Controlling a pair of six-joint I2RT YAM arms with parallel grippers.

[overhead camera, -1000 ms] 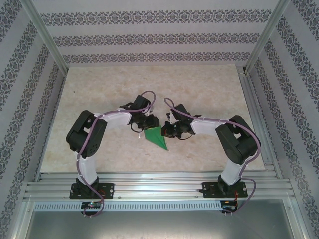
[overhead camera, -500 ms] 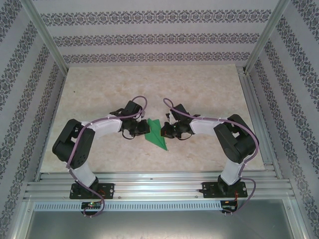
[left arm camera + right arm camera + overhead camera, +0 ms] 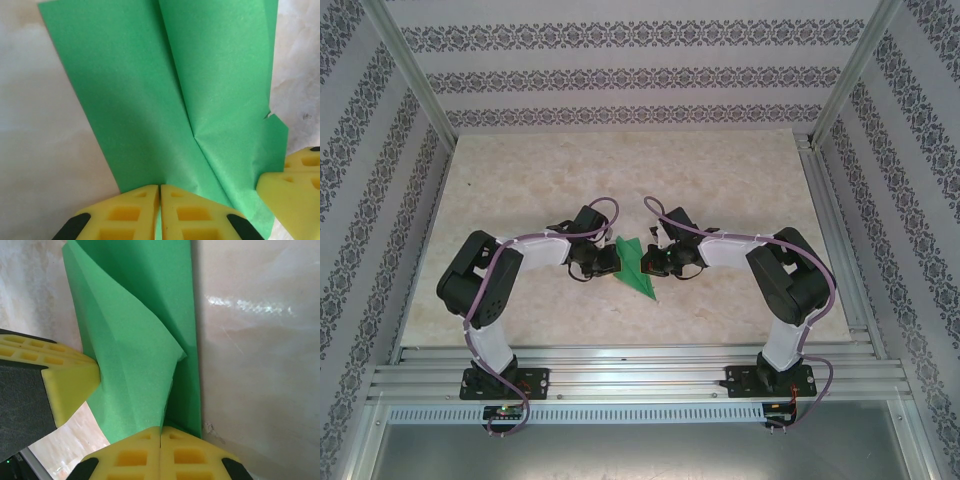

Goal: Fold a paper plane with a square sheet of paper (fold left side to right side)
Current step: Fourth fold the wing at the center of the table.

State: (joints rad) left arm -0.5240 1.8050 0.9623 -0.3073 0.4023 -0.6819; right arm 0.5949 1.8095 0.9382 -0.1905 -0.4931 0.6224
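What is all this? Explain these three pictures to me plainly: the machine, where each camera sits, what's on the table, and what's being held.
The machine is a pair of robot arms, a left arm and a right arm, bolted at the near edge of a pale marbled table. The wide picture comes from a fixed camera above and behind them. The two close-ups come from a camera on each wrist, and the yellow wedges at the bottom of each are that arm's own fingers. Between the arms is one piece of green paper, already folded into a narrow pointed shape. The left gripper is shut on it from one side and the right gripper from the other, so both are pinching the paper.
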